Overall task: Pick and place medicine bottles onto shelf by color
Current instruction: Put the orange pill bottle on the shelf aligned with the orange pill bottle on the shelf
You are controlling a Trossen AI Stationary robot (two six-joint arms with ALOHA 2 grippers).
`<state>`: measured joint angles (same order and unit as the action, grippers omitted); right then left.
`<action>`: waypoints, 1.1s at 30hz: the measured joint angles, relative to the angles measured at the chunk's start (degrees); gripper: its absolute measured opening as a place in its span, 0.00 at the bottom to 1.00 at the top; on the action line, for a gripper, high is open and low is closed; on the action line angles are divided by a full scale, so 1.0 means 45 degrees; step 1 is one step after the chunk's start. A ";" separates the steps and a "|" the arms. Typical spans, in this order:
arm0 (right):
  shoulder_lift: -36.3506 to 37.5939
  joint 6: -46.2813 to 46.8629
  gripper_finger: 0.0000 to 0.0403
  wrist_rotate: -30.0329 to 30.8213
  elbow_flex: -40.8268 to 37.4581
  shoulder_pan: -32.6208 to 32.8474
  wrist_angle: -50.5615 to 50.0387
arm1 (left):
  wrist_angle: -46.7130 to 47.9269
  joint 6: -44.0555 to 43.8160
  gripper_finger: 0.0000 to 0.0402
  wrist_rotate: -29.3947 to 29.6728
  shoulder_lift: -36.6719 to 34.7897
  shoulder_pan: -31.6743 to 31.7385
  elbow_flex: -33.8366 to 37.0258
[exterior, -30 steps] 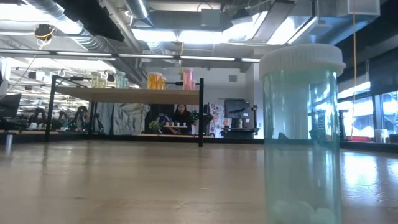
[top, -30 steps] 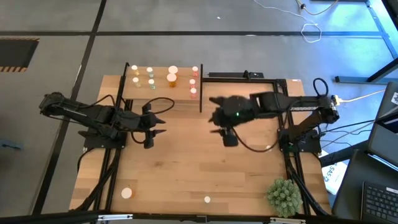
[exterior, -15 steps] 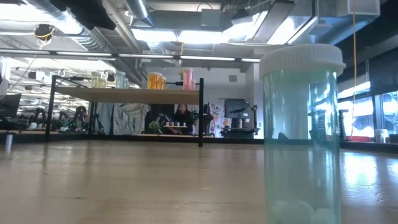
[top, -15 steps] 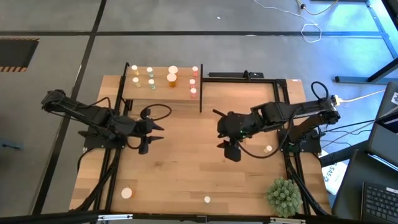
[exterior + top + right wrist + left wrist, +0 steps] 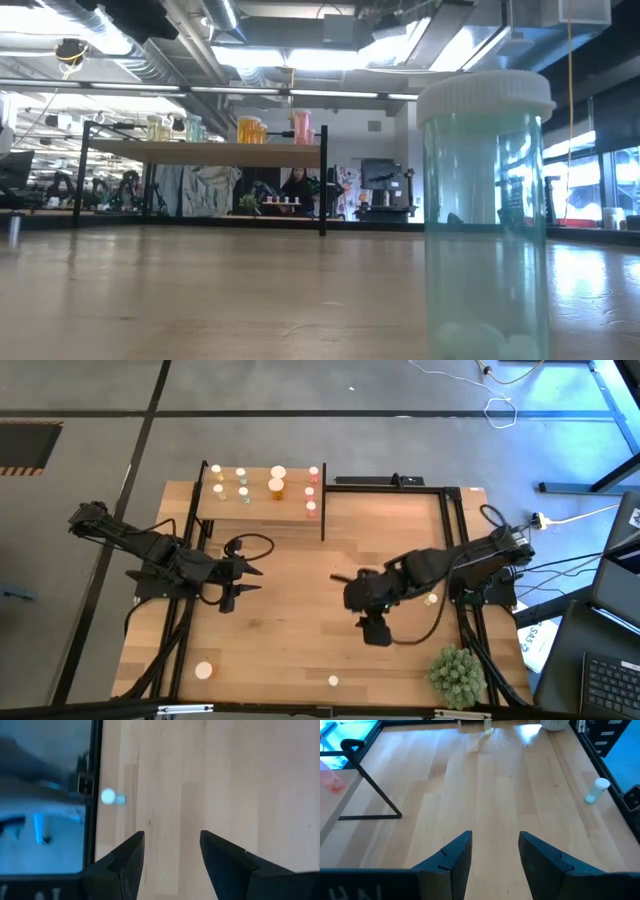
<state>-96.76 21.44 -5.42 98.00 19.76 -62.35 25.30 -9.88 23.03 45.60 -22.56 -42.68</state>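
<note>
High view: shelf (image 5: 258, 510) at the table's (image 5: 300, 650) far edge, carrying small medicine bottles (image 5: 276, 483) in groups — pale ones toward one end, an orange one mid-way, reddish ones at the other end beside a black post. Left gripper (image 5: 238, 582) in front of the shelf, over bare wood, fingers spread, nothing between them. Right gripper (image 5: 377, 628) farther from the shelf, near the table's middle, toward the green plant ball (image 5: 458, 675). Two stray bottles well away from the shelf along the near edge: an orange one (image 5: 204, 670) and a white-capped one (image 5: 333, 681).

Low view: pale green bottle (image 5: 487, 215) with white ribbed cap looming close, upright on the table, white pills at its bottom. Shelf far behind it, bottles lined on top. Person seated in the room beyond, below the shelf.

Left wrist view: dark fingers (image 5: 455, 857) parted, empty. Shelf's black post at the side, a reddish bottle (image 5: 335, 785) on it; a pale capped bottle (image 5: 596, 791) well off near the table edge.

Right wrist view: fingers (image 5: 131, 857) apart, gripping nothing, bare wood between. Small pale bottle (image 5: 111, 797) standing next to the table's black edge rail.
</note>
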 joint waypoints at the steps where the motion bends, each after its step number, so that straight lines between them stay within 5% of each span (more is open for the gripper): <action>1: -0.0210 -0.0164 0.48 -0.0056 0.0000 0.0102 0.0038 | 0.0007 0.0028 0.39 -0.0003 0.0000 -0.0041 0.0000; 9: -0.1707 -0.1057 0.48 -0.0206 0.0000 0.0819 0.0560 | 0.0005 0.0293 0.39 0.0000 0.0000 -0.0118 0.0005; 18: -0.2144 0.0785 0.48 -0.0161 0.0000 0.0817 0.0608 | 0.0191 0.0334 0.39 -0.0104 0.0004 -0.0118 -0.0089; 25: -0.2144 0.1125 0.48 -0.0158 0.0000 0.0817 0.1087 | 0.3038 0.0110 0.39 -0.0393 0.0205 -0.0118 -0.2639; 33: -0.2144 0.0177 0.48 -0.0129 0.0000 0.0944 0.1764 | 0.7283 -0.2323 0.39 -0.1845 0.1153 -0.0722 -0.4772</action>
<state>-106.41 22.24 -6.00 98.00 24.01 -54.41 58.07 -20.34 14.72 50.79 -25.81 -64.15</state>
